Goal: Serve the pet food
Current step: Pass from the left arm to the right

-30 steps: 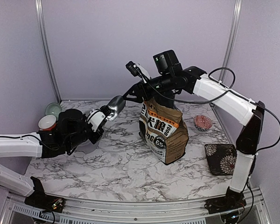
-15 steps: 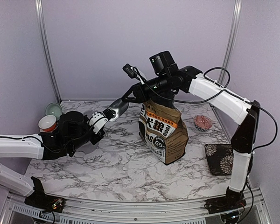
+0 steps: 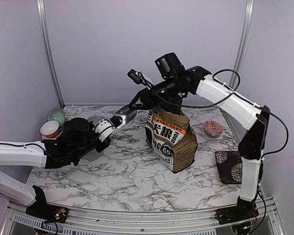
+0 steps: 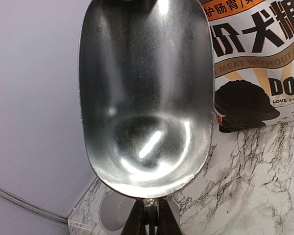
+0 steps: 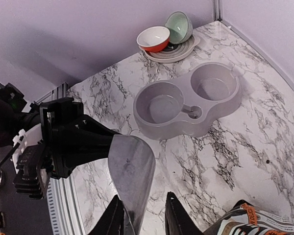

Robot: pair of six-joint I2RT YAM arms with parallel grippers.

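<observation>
Out at two o'clock from my left pincer (image 3: 102,131), clenched on the empty silver metal scoop (image 4: 147,98) whose long axis points that way, stands the brown-and-white printed dog-food bag (image 3: 171,142), kibble unseen and presumably inside, my right pincer (image 3: 135,103), grip unclear, nearer its top.

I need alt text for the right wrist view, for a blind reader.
A metal scoop, held by the left gripper, points between the right jaws. Behind it, an empty grey double pet feeder sits on the marble table.
</observation>
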